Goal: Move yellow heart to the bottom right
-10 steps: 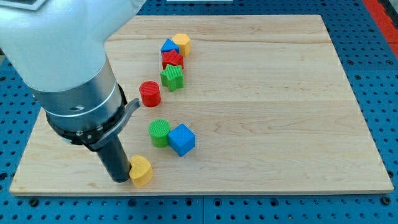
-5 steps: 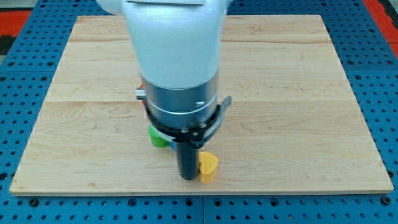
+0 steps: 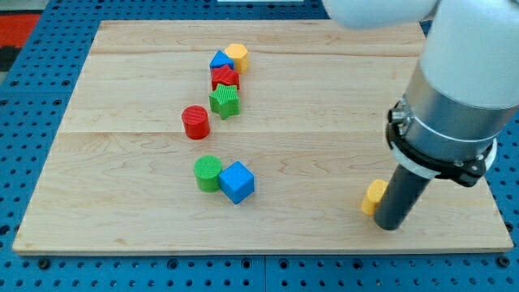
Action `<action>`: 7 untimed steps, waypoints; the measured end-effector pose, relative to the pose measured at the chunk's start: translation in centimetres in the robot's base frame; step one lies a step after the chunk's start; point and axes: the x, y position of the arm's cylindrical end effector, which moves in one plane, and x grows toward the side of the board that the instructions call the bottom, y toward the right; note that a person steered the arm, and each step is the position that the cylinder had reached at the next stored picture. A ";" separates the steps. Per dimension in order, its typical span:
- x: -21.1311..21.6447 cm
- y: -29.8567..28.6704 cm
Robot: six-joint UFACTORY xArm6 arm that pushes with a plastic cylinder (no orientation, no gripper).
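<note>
While my tip [image 3: 390,226] sits touching the yellow heart [image 3: 374,196] on its right side, the heart lies toward the board's [image 3: 324,122] bottom right; no claw here, just a bare rod, well apart from the blue cube [image 3: 237,182].

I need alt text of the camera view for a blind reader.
My tip touches the yellow heart near the wooden board's bottom right. A green cylinder and blue cube sit left of centre; five more blocks cluster towards the view's top.
</note>
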 end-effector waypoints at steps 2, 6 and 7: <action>-0.1 -7.4; -3.0 2.5; -3.3 4.5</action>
